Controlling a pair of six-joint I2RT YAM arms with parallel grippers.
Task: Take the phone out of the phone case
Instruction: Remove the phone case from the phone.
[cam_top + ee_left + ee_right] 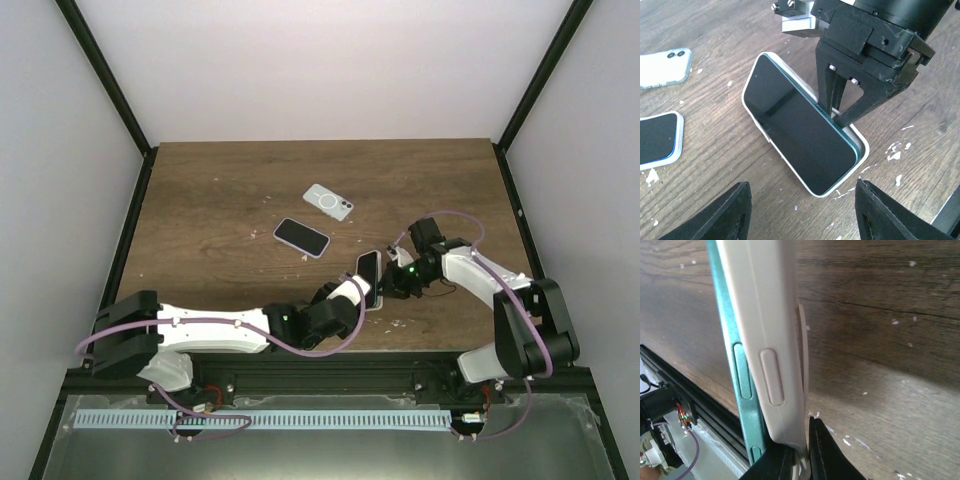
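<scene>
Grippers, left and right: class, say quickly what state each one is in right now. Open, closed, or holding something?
Left gripper: open, holding nothing.
Right gripper: closed on the rim of the phone case.

Phone [800, 125] has a glossy black screen with a teal edge, and the phone case [854, 134] is plain off-white. Bench [715, 165] is dark brown woodgrain with little white flecks all over. Right gripper [840, 116] is matte black, cable [300, 345] is purple.
</scene>
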